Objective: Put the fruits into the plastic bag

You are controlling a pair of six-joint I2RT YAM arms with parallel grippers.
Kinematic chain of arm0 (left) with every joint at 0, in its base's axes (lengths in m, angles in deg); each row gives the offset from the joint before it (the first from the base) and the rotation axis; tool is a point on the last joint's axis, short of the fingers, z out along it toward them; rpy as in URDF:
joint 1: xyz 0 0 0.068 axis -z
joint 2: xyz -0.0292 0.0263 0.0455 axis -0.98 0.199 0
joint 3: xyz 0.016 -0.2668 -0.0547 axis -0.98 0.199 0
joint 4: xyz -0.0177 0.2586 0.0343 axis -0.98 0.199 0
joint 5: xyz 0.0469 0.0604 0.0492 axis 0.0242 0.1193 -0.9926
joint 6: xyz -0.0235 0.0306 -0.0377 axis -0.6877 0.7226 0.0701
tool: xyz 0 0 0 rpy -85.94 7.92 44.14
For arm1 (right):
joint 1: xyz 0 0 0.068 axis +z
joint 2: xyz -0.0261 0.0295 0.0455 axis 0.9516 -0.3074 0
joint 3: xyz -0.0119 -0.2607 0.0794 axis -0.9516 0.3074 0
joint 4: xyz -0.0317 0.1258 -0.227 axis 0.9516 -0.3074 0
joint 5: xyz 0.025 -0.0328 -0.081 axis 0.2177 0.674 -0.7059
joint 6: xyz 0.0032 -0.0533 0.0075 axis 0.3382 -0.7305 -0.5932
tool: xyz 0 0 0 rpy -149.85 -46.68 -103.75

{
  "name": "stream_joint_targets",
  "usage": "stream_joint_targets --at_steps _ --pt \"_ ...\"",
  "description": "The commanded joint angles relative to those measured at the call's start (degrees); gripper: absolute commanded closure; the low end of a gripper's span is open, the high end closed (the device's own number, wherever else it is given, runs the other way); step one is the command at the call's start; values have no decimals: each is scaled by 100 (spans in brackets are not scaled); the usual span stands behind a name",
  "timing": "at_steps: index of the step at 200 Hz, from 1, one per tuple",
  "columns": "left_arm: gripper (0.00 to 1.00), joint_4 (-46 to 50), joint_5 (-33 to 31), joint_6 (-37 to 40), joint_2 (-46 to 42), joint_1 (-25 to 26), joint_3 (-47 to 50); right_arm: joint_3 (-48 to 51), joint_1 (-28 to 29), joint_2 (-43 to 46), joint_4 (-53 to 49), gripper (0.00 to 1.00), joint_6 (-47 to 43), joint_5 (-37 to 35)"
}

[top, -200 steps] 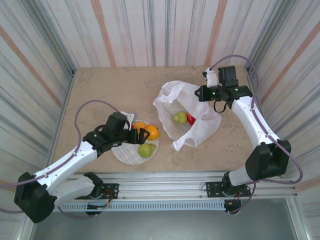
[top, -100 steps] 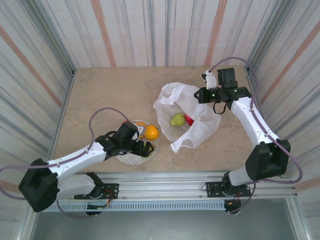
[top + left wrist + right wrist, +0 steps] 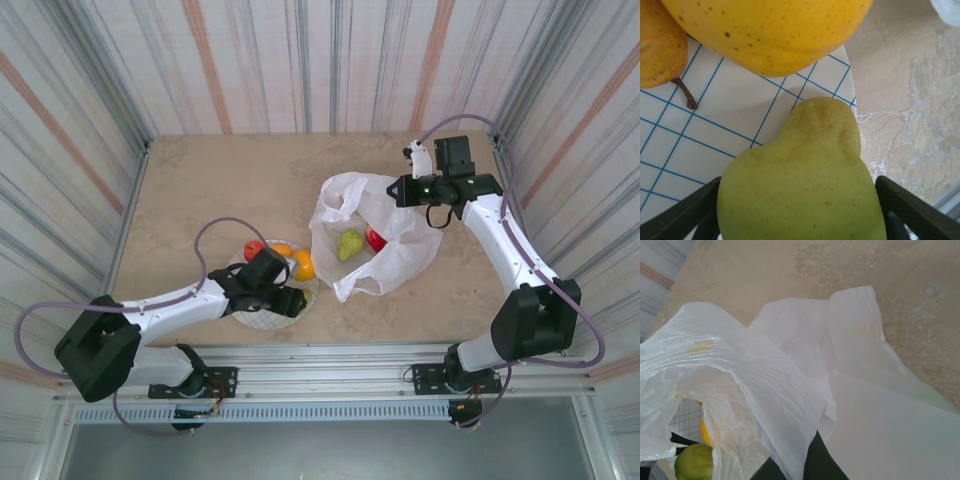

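Note:
A green pear lies at the near edge of the plaid plate, and my left gripper is closing on it, one finger against each side. In the top view the left gripper covers that pear. A yellow-orange fruit and a stemmed orange one lie just beyond. On the plate I see a red apple and an orange. The white plastic bag holds a green pear and a red apple. My right gripper is shut on the bag's rim, lifting it.
The plate sits close to the table's near edge, with the metal rail right in front of it. Striped walls close in the table on three sides. Bare tabletop stretches behind the plate and bag.
My left gripper has swung toward the near right of the plate, dropped over the green pear and narrowed onto it. The pear in the bag shifted a little. The right arm stayed put.

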Motion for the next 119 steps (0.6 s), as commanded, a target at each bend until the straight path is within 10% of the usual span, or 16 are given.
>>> stream_joint_targets --at_steps 1,119 --pt "29 -76 0 28 41 37 101 64 42 -28 -67 100 83 84" --pt "42 127 -271 124 -1847 63 182 62 50 -8 -85 100 84 80"
